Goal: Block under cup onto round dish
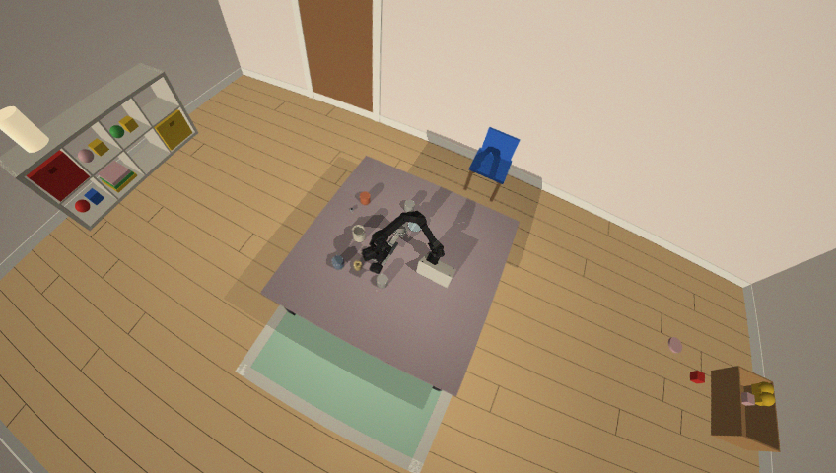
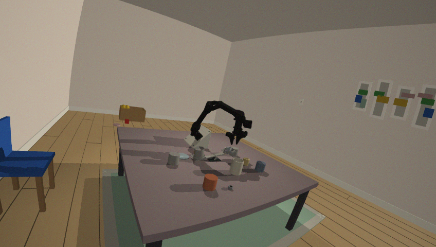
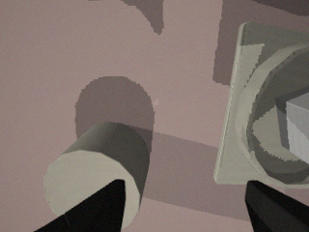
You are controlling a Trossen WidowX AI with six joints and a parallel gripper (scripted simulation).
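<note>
Orange cup: it stands nearest in the exterior view (image 1: 365,198) (image 2: 210,182).
Pale dish: flat on the table (image 1: 413,226) (image 2: 184,156), no cup above it.
Balance cup: upright on one end (image 2: 199,153) of the balance (image 1: 400,234) (image 2: 217,154) (image 3: 231,140).
Grey block: uncovered, in the other end's round holder (image 3: 299,127), partly cut off.
Loose cup: on the table, beside that holder (image 1: 382,281) (image 2: 235,152) (image 3: 92,186).
Gripper: above, fingers apart, seemingly pinching nothing (image 1: 384,255) (image 2: 234,143) (image 3: 185,183).

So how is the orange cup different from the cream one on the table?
Colour: the orange cup is a warm red-orange; the cream cup is pale.
Height: the cream cup looks taller, the orange cup squatter.
Top: the cream cup shows an open mouth, while the orange cup's top looks closed.
Both are round and stand on the table.
</note>
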